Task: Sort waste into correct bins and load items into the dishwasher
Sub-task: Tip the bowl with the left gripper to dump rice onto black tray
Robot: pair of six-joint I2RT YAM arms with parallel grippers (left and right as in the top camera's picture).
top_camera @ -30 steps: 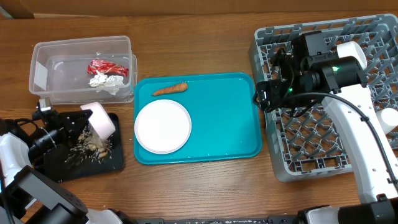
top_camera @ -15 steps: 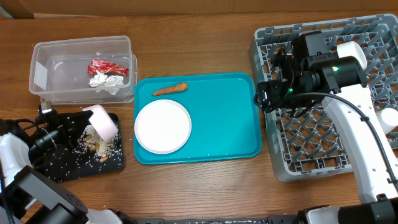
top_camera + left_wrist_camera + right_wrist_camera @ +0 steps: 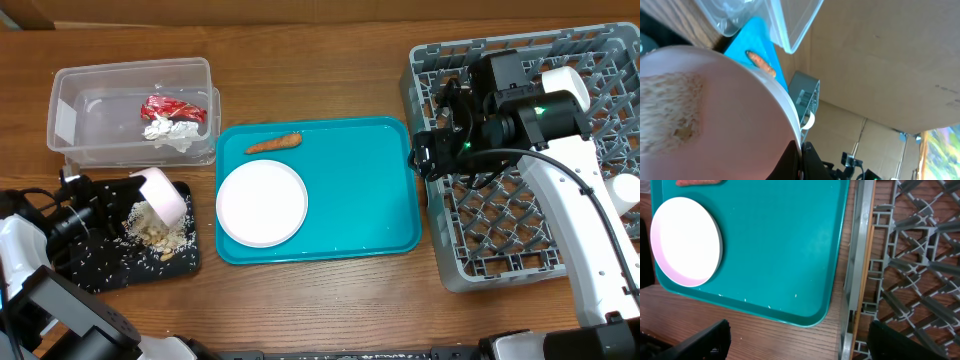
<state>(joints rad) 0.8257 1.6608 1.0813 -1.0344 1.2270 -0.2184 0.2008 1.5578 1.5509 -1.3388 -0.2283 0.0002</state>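
My left gripper point(image 3: 801, 161) is shut on the rim of the pinkish-white bowl point(image 3: 163, 192), which it holds tipped over the black tray point(image 3: 75, 272). Pale rice scraps point(image 3: 155, 232) lie in a heap on that tray, and some still cling inside the bowl point(image 3: 670, 107). The red wrapper point(image 3: 170, 107) and white tissue point(image 3: 170, 133) lie in the clear tub point(image 3: 70, 105). The orange carrot stick point(image 3: 274, 144) and white plate point(image 3: 262, 203) lie on the teal tray point(image 3: 360, 200). My right gripper point(image 3: 800, 347) is open and empty over the left edge of the grey dish rack point(image 3: 500, 255), where the wooden chopsticks point(image 3: 865, 280) lie.
A white cup point(image 3: 560, 80) and a small white bowl point(image 3: 625, 190) sit in the dish rack. Bare wooden table point(image 3: 330, 300) runs along the front. The right arm covers the rack's upper left part.
The bowl has tipped further and shifted slightly. The rice has spread from a dark clump into a pale heap with scattered grains on the black tray. The right arm has not moved.
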